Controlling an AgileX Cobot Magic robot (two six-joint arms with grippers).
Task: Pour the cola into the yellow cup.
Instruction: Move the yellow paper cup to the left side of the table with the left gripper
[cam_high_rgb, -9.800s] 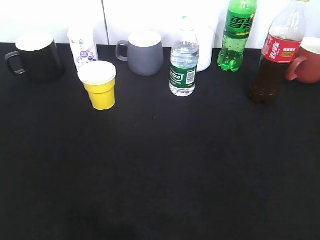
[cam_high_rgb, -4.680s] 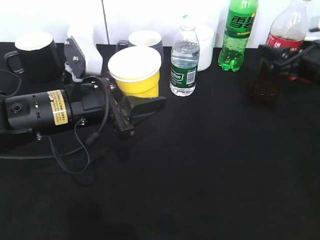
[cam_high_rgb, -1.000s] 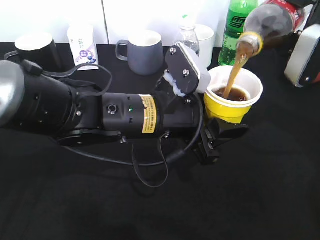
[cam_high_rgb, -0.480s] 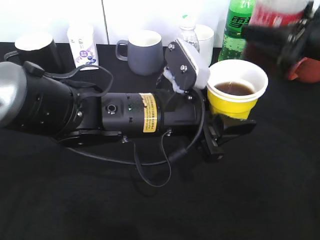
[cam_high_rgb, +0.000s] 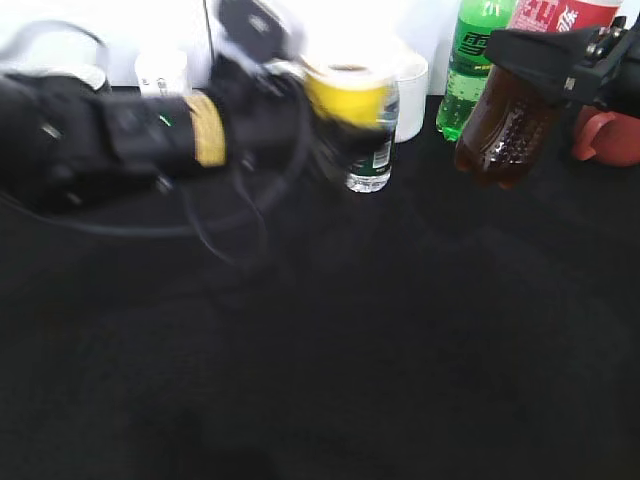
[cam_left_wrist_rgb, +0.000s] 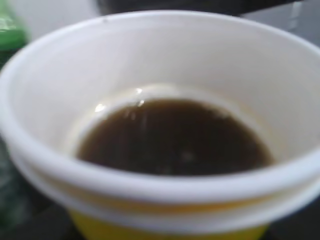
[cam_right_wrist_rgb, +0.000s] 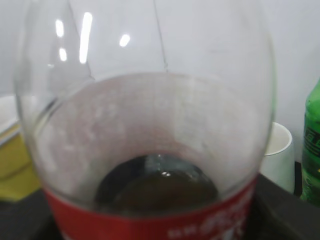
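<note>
The yellow cup (cam_high_rgb: 345, 93) is held off the table in my left gripper (cam_high_rgb: 305, 115), at the back middle of the exterior view; arm and cup are blurred. In the left wrist view the cup (cam_left_wrist_rgb: 165, 220) fills the frame with brown cola (cam_left_wrist_rgb: 172, 137) in its bottom, and the fingers are hidden. My right gripper (cam_high_rgb: 530, 62) is shut on the cola bottle (cam_high_rgb: 500, 125), which hangs nearly upright above the table at the back right. The right wrist view shows the bottle (cam_right_wrist_rgb: 150, 150) close up, with its red label and a little dark liquid.
A small water bottle (cam_high_rgb: 372, 160) stands just behind the cup. A green soda bottle (cam_high_rgb: 475, 60), a white cup (cam_high_rgb: 408, 90) and a red mug (cam_high_rgb: 610, 135) stand along the back right. A white carton (cam_high_rgb: 160, 72) stands at the back left.
My left arm has swung left and back with the filled cup. The cola bottle has tipped back upright, moved apart from the cup, and pouring has stopped.
</note>
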